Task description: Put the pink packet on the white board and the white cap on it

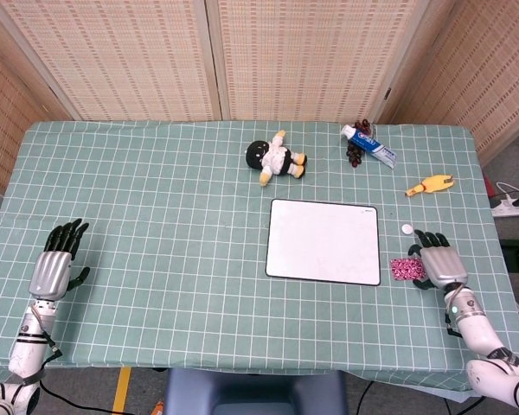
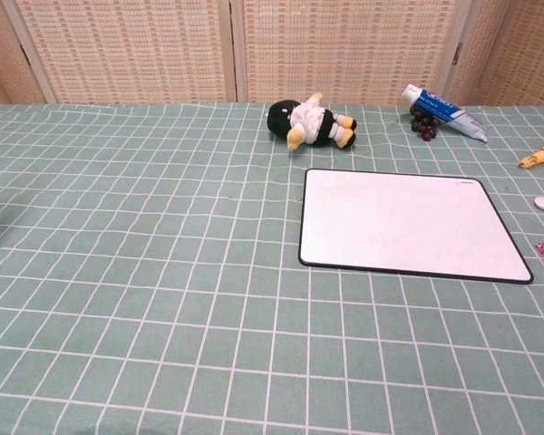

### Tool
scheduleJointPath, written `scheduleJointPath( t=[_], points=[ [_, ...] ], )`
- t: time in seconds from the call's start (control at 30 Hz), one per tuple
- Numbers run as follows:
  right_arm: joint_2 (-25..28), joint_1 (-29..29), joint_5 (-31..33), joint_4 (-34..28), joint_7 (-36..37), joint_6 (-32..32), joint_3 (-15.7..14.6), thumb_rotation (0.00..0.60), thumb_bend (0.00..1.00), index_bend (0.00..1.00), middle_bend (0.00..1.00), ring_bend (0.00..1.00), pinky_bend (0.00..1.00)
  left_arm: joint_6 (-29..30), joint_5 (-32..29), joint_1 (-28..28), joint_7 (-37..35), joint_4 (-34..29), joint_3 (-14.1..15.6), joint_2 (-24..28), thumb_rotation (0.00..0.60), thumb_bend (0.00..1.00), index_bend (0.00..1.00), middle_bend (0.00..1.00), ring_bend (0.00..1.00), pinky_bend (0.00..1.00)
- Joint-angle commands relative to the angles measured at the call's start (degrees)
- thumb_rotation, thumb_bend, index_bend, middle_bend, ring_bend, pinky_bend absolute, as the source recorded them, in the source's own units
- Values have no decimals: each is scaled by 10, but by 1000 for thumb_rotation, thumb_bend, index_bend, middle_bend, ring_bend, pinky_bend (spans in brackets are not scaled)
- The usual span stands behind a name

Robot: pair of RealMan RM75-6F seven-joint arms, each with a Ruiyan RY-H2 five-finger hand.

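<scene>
1. The pink packet (image 1: 406, 269) lies flat on the tabletop (image 1: 156, 216), just off the white board (image 1: 323, 241) at about 4 o'clock from the middle of the board. The right hand (image 1: 438, 262) sits right beside the packet on its 3 o'clock side, fingers spread, holding nothing. The packet is thin and flat, so the fingers may slide over it and not pick it up.
2. A push from the hand may shove the packet under the edge of the board, or off toward 6 o'clock.
3. The white cap (image 1: 406, 229) is tiny and round. It sits near the board at 3 o'clock, just past the fingertips of the right hand. A bump from the hand may roll it away toward the yellow toy chicken (image 1: 430, 185).
4. The cap must go on top of the packet. It may slip off onto the bare board.
5. The left hand (image 1: 55, 264) rests far off at 9 o'clock, open and empty, too far to help.
</scene>
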Motion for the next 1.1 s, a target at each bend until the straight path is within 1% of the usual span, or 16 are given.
scheduleJointPath(
  t=[0.03, 0.3, 0.53, 0.73, 0.83, 0.9, 1.1],
  points=[
    [-3, 3, 4, 2, -5, -5, -1, 600, 226, 332, 0, 0, 0, -1, 0, 0, -1, 0, 0, 0, 600, 246, 0, 0, 0, 0],
    [-9, 8, 12, 7, -13, -11, -1, 600, 235, 342, 0, 0, 0, -5, -1, -1, -8, -2, 0, 2, 600, 246, 0, 0, 0, 0],
    [-11, 8, 13, 9, -13, -8, -1, 600, 241, 434, 0, 0, 0, -7, -1, -1, -10, -4, 0, 3, 600, 246, 0, 0, 0, 0],
    [-8, 9, 13, 6, -9, -5, 0, 600, 243, 455, 0, 0, 0, -8, -1, -1, -12, -5, 1, 4, 600, 245, 0, 0, 0, 0],
    [3, 11, 9, -12, -7, 5, 5, 600, 243, 455, 0, 0, 0, -10, -1, -2, -12, -6, 1, 4, 600, 246, 0, 0, 0, 0],
    [16, 14, 6, -36, -11, 16, 11, 600, 243, 455, 0, 0, 0, -11, -2, -2, -13, -7, 0, 5, 600, 246, 0, 0, 0, 0],
    [51, 37, 20, -123, -51, 27, 37, 600, 243, 454, 0, 0, 0, -12, -3, -2, -15, -9, -1, 7, 600, 246, 0, 0, 0, 0]
  ],
)
